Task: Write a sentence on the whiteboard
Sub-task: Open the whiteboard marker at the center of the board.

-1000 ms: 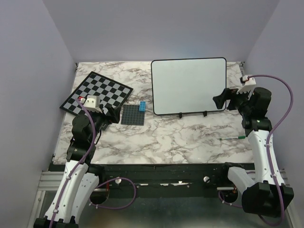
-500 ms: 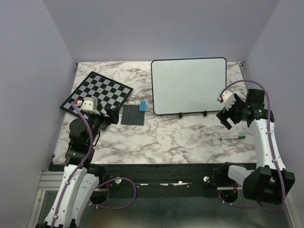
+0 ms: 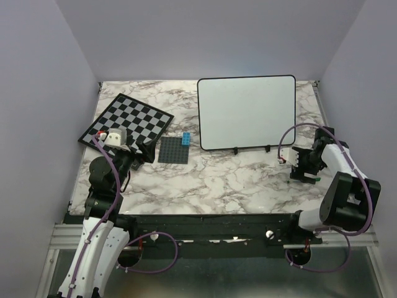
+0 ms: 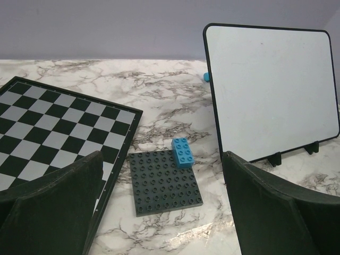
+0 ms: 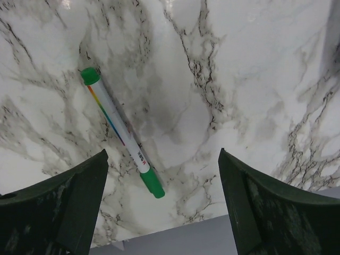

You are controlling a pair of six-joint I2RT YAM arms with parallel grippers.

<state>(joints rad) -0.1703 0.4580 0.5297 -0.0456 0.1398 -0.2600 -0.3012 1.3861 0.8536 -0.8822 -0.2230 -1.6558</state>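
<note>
The whiteboard [image 3: 247, 112] stands blank at the back middle of the table on small black feet; no sentence shows on it. It also shows in the left wrist view [image 4: 272, 90]. A white marker with a green cap [image 5: 121, 132] lies flat on the marble. My right gripper [image 5: 162, 199] is open, pointing down over the marker, which lies between its fingers without touching them. In the top view the right gripper [image 3: 304, 169] hides most of the marker. My left gripper [image 3: 141, 151] is open and empty, high beside the chessboard.
A black-and-white chessboard [image 3: 126, 121] lies at the back left. A dark grey studded baseplate [image 3: 173, 149] with a blue brick [image 3: 185, 139] on its corner lies between chessboard and whiteboard. The table's right edge [image 5: 175, 234] is close below the marker.
My right arm has swung down from beside the whiteboard to just above the marker near the right edge. The left arm has barely shifted.
</note>
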